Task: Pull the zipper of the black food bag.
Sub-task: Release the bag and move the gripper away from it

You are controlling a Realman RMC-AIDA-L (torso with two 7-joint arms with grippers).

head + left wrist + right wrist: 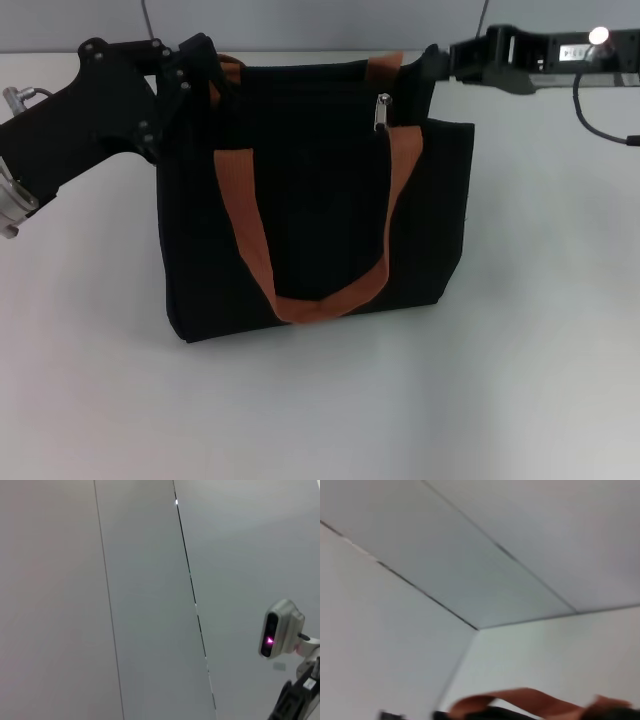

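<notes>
The black food bag (310,210) stands upright mid-table, with orange-brown handles (250,240) hanging down its front. The zipper (382,112), a small silver pull tab, hangs near the right end of the bag's top edge. My left gripper (197,62) is at the bag's top left corner and is shut on the fabric there. My right gripper (432,62) is at the bag's top right corner, a little right of the pull tab and above it, apart from it. An orange-brown strap (520,700) shows at the edge of the right wrist view.
The bag stands on a white table (320,410). A black cable (598,125) hangs from the right arm at the far right. The left wrist view shows wall panels and the right arm's wrist camera (279,628).
</notes>
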